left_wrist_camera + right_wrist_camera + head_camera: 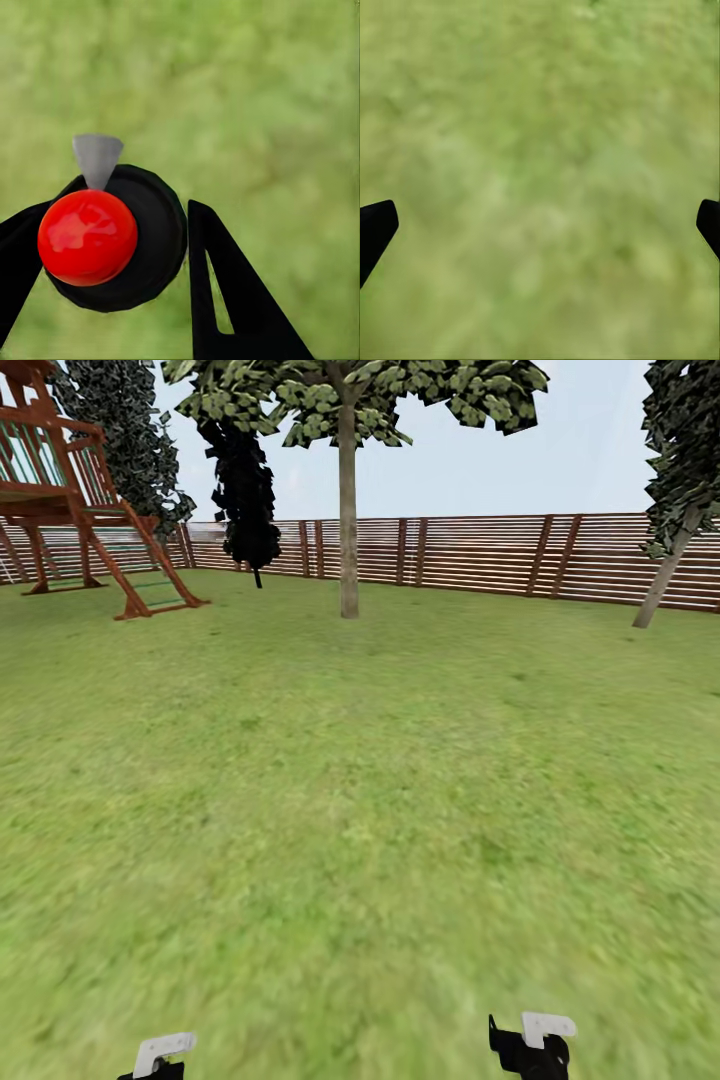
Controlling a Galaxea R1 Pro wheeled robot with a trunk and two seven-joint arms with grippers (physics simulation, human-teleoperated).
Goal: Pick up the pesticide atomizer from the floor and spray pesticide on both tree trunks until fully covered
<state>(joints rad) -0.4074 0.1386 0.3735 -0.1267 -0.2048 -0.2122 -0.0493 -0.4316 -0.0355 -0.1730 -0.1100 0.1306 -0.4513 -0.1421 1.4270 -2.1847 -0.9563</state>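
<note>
Lawn (pixel 360 810) runs to the fence (pixel 480 555); one pale-trunked tree (pixel 348 510) stands ahead. The left end effector (pixel 112 247) is clamped around the red-topped atomizer (pixel 88 237). The right end effector (pixel 540 225) is spread wide, empty, over grass.

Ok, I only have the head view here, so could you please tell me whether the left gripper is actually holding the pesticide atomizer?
Observer: Yes. In the left wrist view, the left gripper has its jaws closed on the pesticide atomizer, one against each side of its black body.
Operator: Thank you. And is the right one carrying anything?
Observer: No. The right gripper has its jaws wide apart, with just blurred lawn beyond them.
</note>
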